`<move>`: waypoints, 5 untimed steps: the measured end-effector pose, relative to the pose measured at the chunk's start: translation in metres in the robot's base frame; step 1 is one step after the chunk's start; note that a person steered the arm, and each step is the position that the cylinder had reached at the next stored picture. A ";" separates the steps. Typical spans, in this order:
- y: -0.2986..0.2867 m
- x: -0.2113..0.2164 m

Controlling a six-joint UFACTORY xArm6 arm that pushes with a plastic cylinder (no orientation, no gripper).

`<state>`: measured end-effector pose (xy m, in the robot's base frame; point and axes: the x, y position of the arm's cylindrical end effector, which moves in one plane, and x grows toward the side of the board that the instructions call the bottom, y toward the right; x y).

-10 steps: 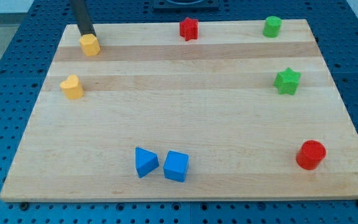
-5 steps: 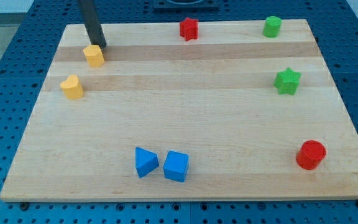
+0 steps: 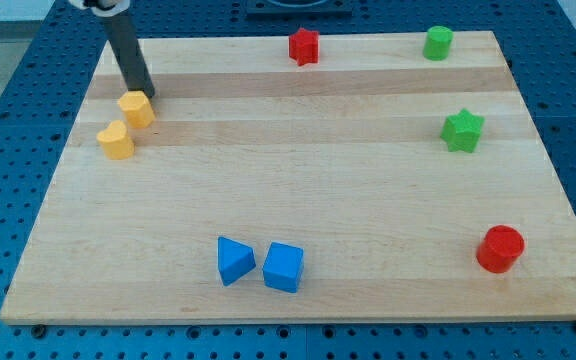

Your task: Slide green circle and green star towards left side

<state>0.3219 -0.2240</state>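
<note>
The green circle stands near the view's top right corner of the wooden board. The green star lies below it at the right side. My tip is at the view's upper left, far from both green blocks. It touches the upper edge of a yellow hexagon block, which sits close to a yellow heart block.
A red star lies at the top middle. A red cylinder stands at the lower right. A blue triangle and a blue cube sit side by side near the bottom edge.
My tip has moved down and slightly left, pushing the yellow hexagon down the board until it sits close to the yellow heart. The green blocks have not moved.
</note>
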 end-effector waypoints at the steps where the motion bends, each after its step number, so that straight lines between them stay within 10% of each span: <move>1: -0.015 0.020; 5: 0.165 0.020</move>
<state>0.3416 -0.0594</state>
